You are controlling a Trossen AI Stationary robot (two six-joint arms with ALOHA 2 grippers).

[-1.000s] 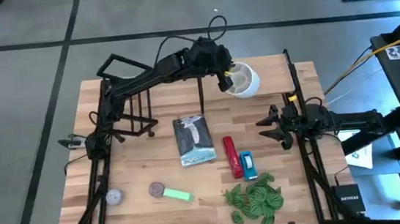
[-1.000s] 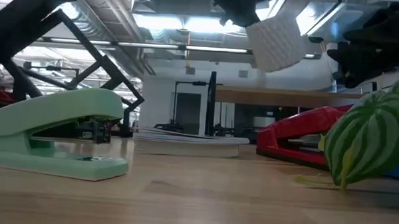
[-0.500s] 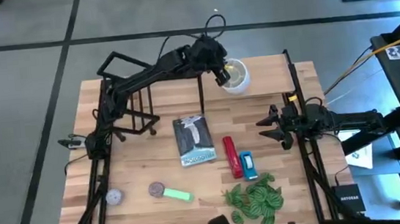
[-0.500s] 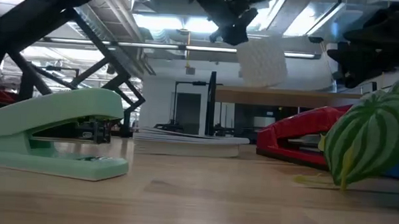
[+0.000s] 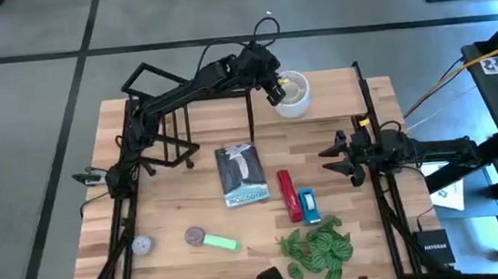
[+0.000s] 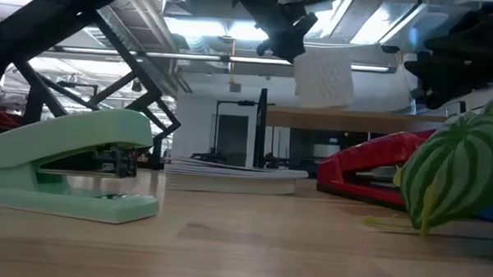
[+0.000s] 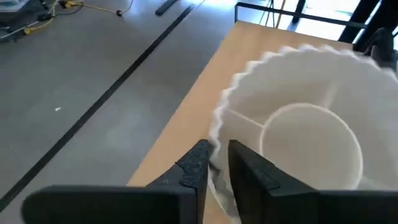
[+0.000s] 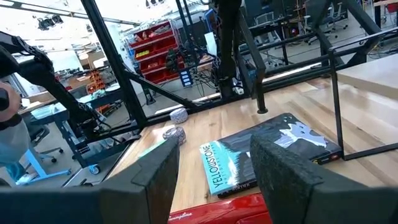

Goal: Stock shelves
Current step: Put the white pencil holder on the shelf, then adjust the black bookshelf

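In the low view the light-wood shelf board (image 6: 346, 119) shows only as an edge-on strip, its top surface unseen, and the white cup (image 6: 323, 78) has only the left end of its rim hidden behind the left gripper (image 6: 284, 43). The left wrist view cuts the cup off at two edges. The green plant (image 6: 458, 166) is cropped at the right.

The wooden tabletop (image 5: 168, 198) carries a black rack (image 5: 157, 121) upper left, a book (image 5: 240, 174) at centre, red (image 5: 288, 194) and blue (image 5: 309, 206) staplers beside it, a green stapler (image 5: 220, 242) and leafy plant (image 5: 317, 248) along the bottom.
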